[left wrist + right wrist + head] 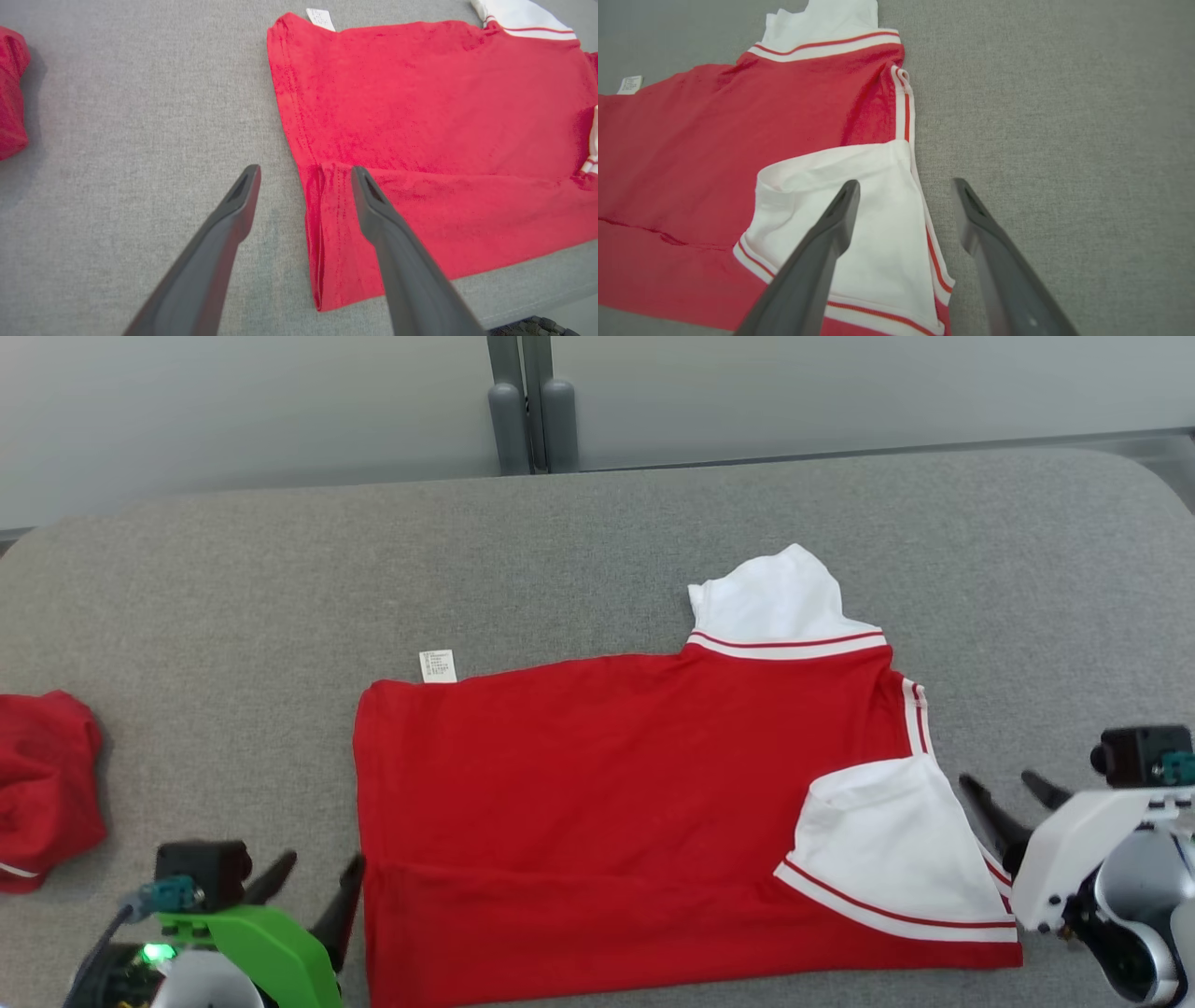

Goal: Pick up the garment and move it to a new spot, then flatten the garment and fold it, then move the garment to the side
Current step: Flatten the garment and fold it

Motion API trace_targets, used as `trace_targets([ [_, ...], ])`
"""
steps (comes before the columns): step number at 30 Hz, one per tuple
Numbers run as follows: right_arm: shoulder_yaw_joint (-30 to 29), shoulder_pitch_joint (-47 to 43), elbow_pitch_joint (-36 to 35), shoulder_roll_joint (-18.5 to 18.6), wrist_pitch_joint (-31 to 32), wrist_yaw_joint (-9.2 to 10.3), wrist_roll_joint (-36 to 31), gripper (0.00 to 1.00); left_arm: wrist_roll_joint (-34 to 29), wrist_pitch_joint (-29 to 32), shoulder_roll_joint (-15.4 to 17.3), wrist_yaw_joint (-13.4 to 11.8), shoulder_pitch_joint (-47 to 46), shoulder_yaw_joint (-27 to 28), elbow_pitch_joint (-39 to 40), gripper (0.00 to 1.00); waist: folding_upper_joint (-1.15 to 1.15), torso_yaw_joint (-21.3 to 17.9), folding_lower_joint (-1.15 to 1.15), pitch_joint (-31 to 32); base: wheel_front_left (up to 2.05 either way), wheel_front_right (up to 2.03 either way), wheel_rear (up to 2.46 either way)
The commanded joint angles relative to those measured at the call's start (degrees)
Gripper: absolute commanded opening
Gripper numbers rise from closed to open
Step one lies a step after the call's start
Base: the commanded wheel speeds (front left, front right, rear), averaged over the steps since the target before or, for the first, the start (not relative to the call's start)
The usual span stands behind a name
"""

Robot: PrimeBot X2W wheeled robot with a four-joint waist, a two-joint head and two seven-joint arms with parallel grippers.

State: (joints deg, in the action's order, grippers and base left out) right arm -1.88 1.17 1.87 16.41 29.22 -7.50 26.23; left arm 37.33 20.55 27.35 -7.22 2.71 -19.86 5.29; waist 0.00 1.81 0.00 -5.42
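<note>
Grey cloth surface point(233, 597): we list one folded red-and-white fabric shirt point(607, 784), left gripper point(320, 873) and right gripper point(997, 782) flanking it, both spread wide.

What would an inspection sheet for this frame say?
surface: grey fabric-covered table.
job's things: red short-sleeved shirt with white striped sleeves, lying flat, near sleeve folded onto the body; white label at its far left corner.
clutter: crumpled red cloth at the table's left.
grippers: left gripper, jaws open at the shirt's left hem; right gripper, jaws open at that sleeve; both hold nothing.
cables: grey cable by the left wrist.
surroundings: pale wall, grey posts.
</note>
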Motion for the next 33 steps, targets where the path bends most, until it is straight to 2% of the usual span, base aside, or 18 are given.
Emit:
trace_targets([
  [1,0.3,2.4,-0.3,0.6,-2.2,0.02,-0.9,1.00,-1.3,-2.0,-0.2,0.2,-2.5,1.0,-0.6,1.00,0.00,0.1,0.00,-1.9,0.00,0.00,0.00],
  [4,1.7,7.7,0.8,1.6,-6.0,0.01,-1.6,1.00,-1.9,-4.2,-0.7,1.6,-7.0,1.4,-2.7,1.00,0.00,0.4,0.00,-4.7,0.00,0.00,0.00],
  [8,3.7,15.3,4.2,2.9,-8.6,0.01,-1.5,1.00,-2.1,-3.6,-1.2,4.1,-13.4,0.2,-6.3,1.00,0.00,1.3,0.00,-8.9,0.00,0.00,0.00],
  [18,11.2,33.2,15.2,7.4,-8.9,0.01,1.4,1.00,-3.3,-0.6,-2.1,8.9,-27.7,-2.4,-14.2,1.00,0.00,4.6,0.00,-17.5,0.00,0.00,0.00],
  [25,16.7,43.7,23.2,9.3,-7.1,0.02,4.2,1.00,-4.0,-1.1,-3.2,10.4,-33.1,-3.5,-16.4,1.00,0.00,6.2,0.00,-21.4,0.00,0.00,0.00],
  [33,21.6,52.4,31.1,9.4,-6.1,0.02,6.6,1.00,-3.9,-2.4,-4.8,11.4,-36.1,-4.8,-17.9,1.00,0.00,7.9,0.00,-23.9,0.00,0.00,0.00],
])
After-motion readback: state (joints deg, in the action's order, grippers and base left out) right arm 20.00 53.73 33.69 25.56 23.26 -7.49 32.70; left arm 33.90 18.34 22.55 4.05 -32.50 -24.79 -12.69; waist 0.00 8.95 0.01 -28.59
